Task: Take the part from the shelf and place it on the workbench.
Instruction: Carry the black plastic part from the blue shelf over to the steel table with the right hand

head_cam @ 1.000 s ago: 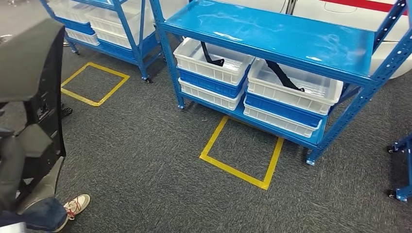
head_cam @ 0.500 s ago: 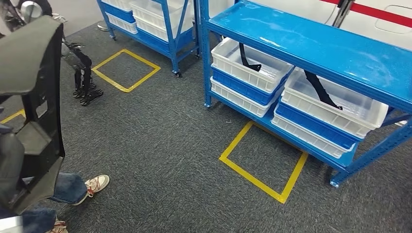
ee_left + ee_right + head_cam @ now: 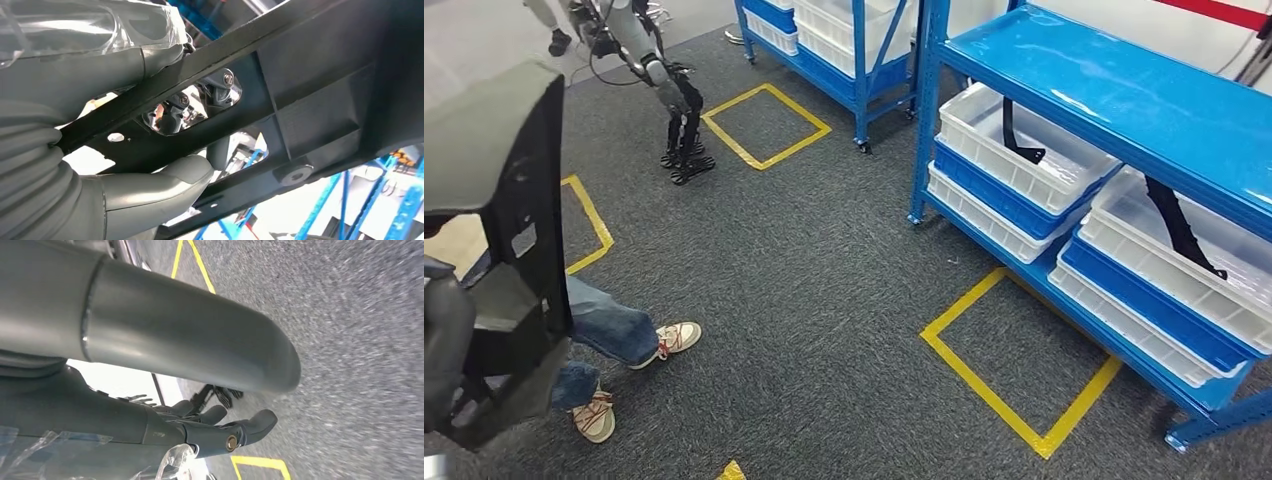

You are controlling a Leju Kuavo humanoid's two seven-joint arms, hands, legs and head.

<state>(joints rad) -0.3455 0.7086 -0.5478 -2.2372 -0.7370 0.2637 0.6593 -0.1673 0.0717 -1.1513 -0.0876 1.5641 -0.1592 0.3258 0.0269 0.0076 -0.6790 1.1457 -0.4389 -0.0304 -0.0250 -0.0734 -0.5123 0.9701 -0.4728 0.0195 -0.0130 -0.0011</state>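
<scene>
Black plastic part [image 3: 509, 230] is held in your left hand [image 3: 150, 185], fingers wrapped through its openings, well apart from the blue shelf [image 3: 1124, 110]. Your right hand [image 3: 220, 432] hangs over the carpet holding nothing, fingers loosely apart. Judged step: carrying; next, find the tabletop and lower the part flat.

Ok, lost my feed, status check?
Left hand gripping black part. Right hand empty, fingers apart. Person's feet close by on carpet.
</scene>
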